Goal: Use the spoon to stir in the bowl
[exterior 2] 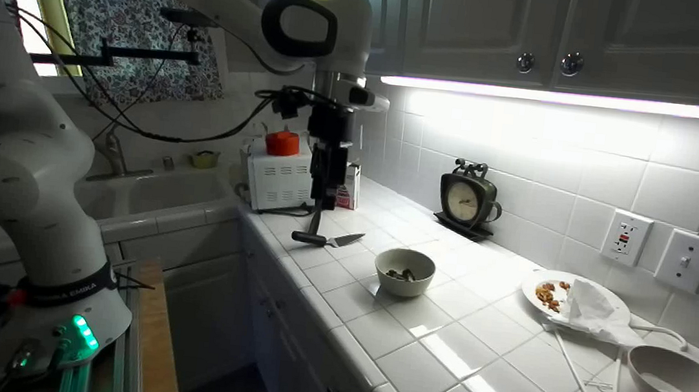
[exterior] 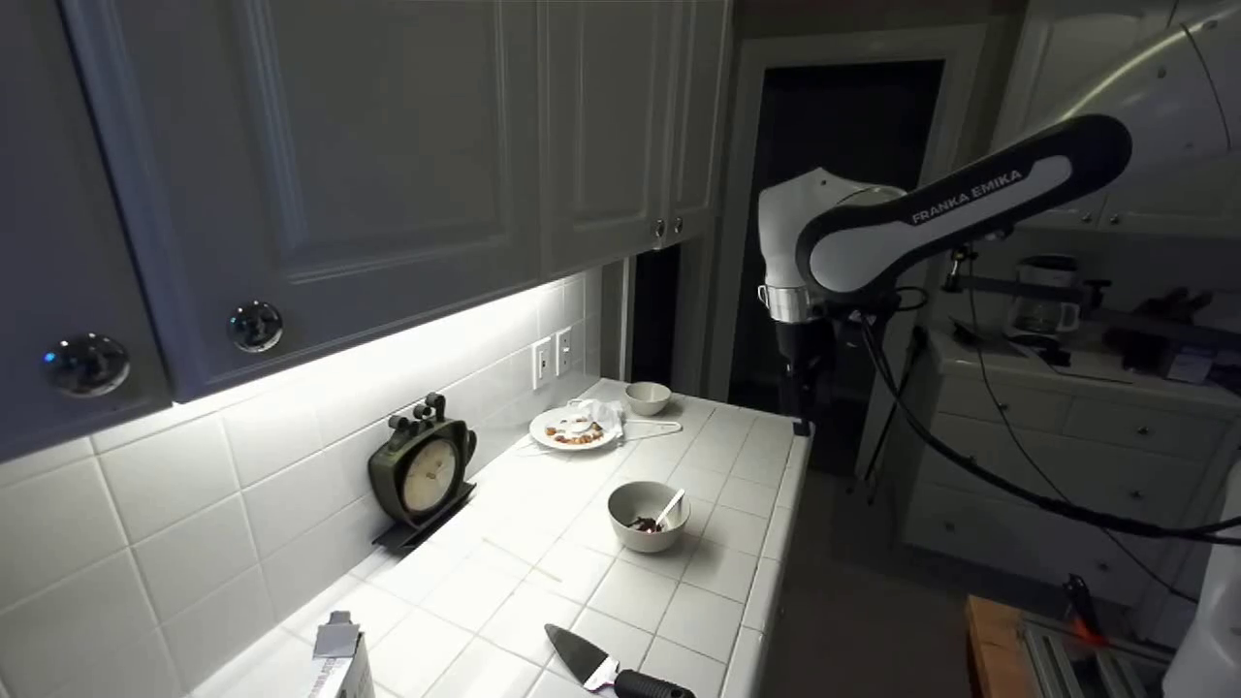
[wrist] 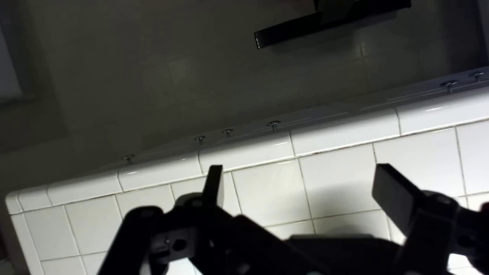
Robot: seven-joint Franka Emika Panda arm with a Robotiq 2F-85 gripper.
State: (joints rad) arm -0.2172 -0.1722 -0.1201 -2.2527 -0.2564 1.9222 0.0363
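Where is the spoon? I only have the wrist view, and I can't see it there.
Observer: In an exterior view, the spoon rests in the bowl, its pale handle slanting up.
Operator: Is anything else in there with it?
Observer: Yes, dark bits lie in the bottom; I can't tell what they are.
Operator: Is that the only bowl out?
Observer: No, both exterior views show a second bowl near the white plate.
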